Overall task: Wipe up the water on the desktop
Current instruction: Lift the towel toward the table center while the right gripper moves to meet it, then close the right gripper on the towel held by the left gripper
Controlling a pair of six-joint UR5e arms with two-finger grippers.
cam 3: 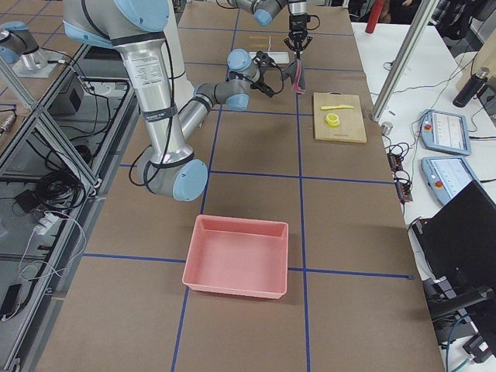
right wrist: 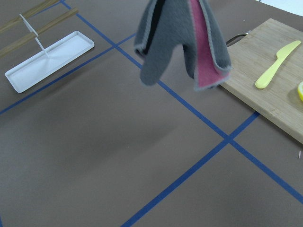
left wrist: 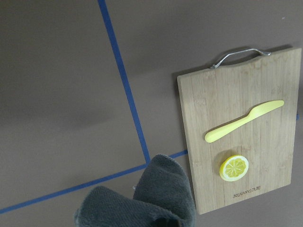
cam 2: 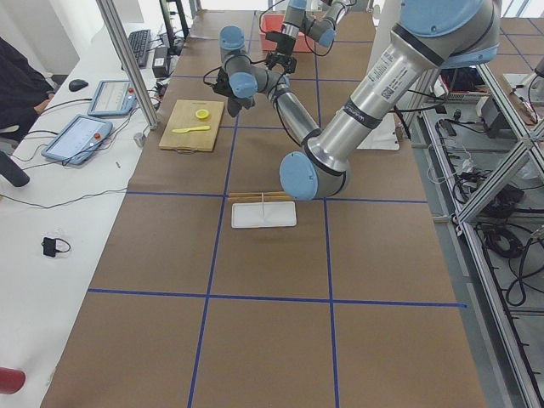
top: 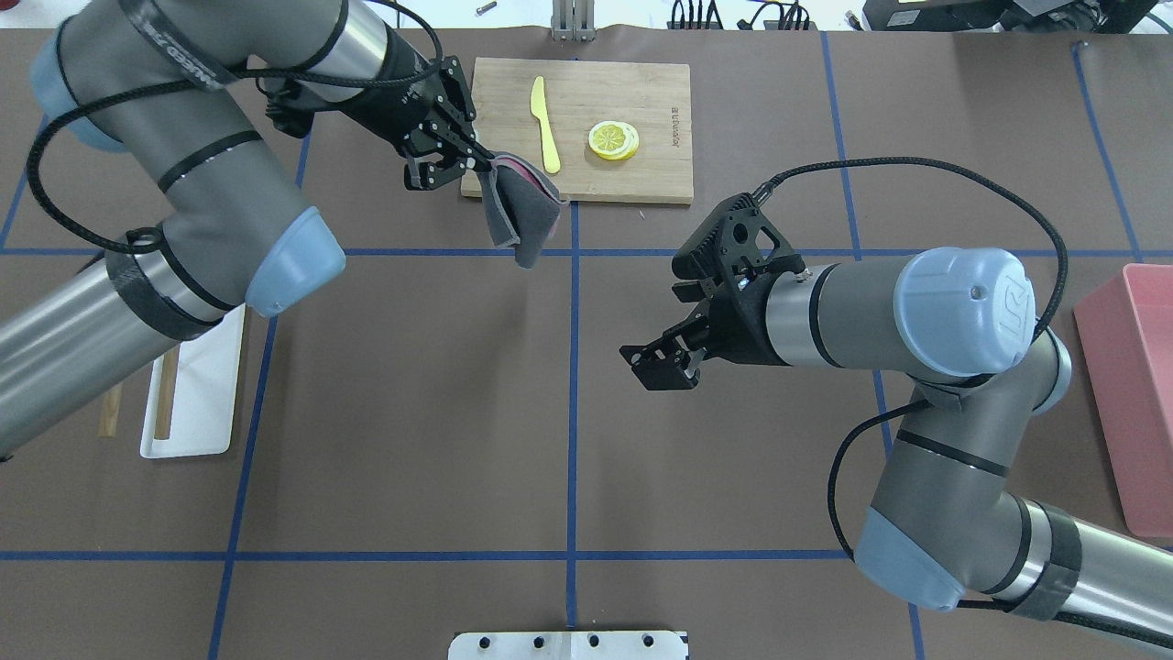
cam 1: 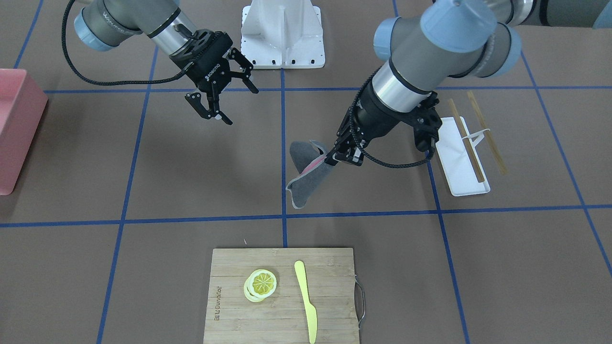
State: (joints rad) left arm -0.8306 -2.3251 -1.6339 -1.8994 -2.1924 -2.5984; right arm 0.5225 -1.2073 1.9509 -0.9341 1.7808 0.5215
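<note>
The desktop (cam 1: pixel 191 167) is a matte brown surface with a grid of blue tape lines; I see no water on it. My left gripper (cam 1: pixel 334 155) is shut on a grey cloth with a pink inner face (cam 1: pixel 306 177) and holds it hanging above the desktop, near the centre tape line. In the overhead view the left gripper (top: pixel 476 163) and the cloth (top: pixel 522 215) are by the near corner of the cutting board. The cloth also shows in the left wrist view (left wrist: pixel 142 203) and the right wrist view (right wrist: pixel 180 42). My right gripper (cam 1: pixel 224 102) is open and empty, above the desktop (top: pixel 412 412).
A bamboo cutting board (cam 1: pixel 248 310) carries a lemon slice (cam 1: pixel 261 284) and a yellow knife (cam 1: pixel 306 301). A white tray (cam 1: pixel 461 160) with chopsticks (cam 1: pixel 487 134) lies on my left side. A pink bin (cam 1: pixel 16 129) stands on my right side.
</note>
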